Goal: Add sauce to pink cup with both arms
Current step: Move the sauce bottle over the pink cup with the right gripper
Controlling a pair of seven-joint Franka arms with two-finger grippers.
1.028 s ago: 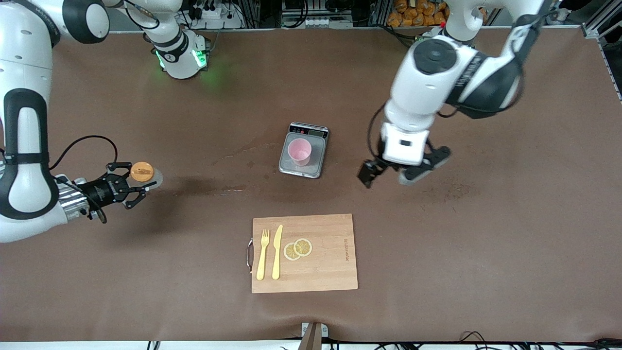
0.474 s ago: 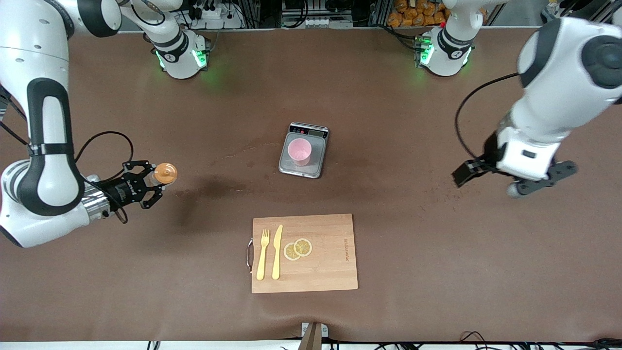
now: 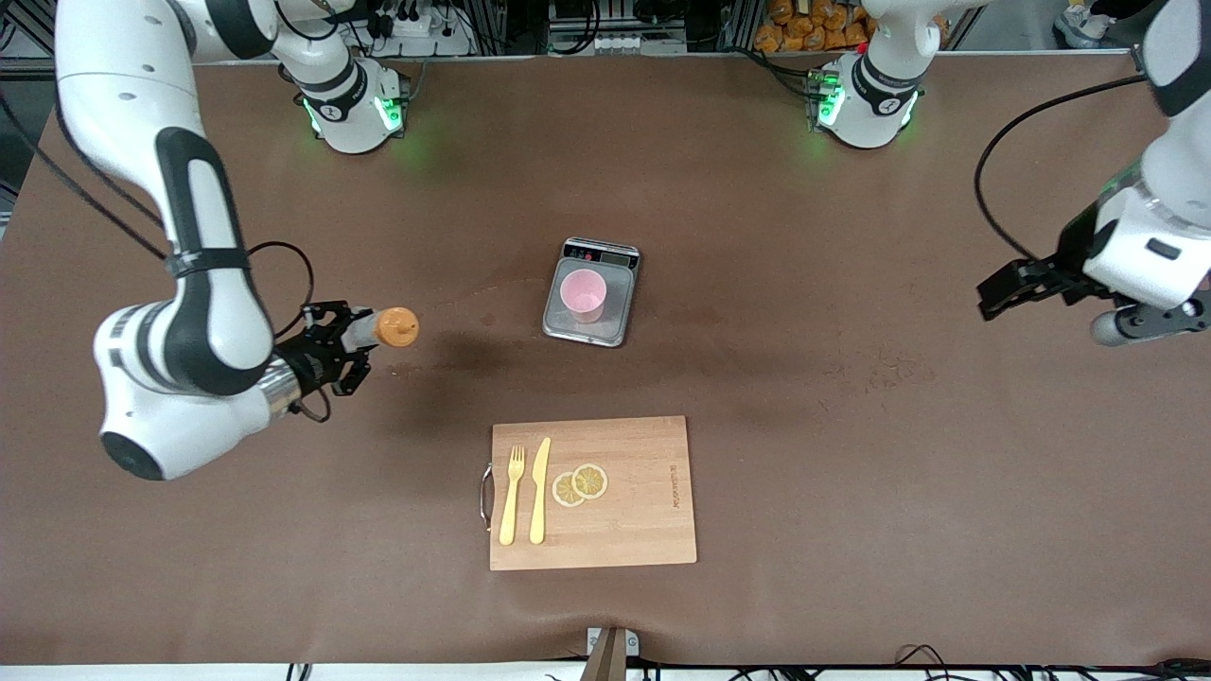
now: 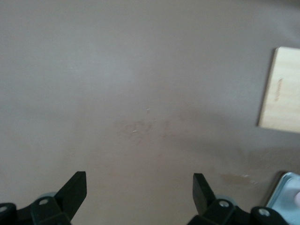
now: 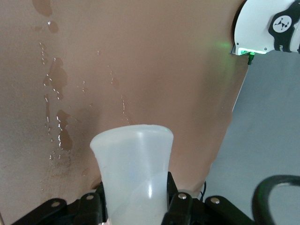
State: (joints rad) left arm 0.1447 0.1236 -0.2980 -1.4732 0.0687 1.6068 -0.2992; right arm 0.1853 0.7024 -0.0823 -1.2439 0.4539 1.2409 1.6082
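Two arms on the job, only one loaded: the right gripper is clamped on the sauce, bottle tipped sideways with its orange cap pointing at the cup, which sits on the scale mid-table, well apart from the nozzle. Carry step, I'd say, pouring not yet begun. Left gripper hangs with fingers wide apart and empty over bare table at the left arm's end, drawing back. Next move calls for bringing the nozzle over the rim, then tipping and squeezing, perhaps with the cup steadied
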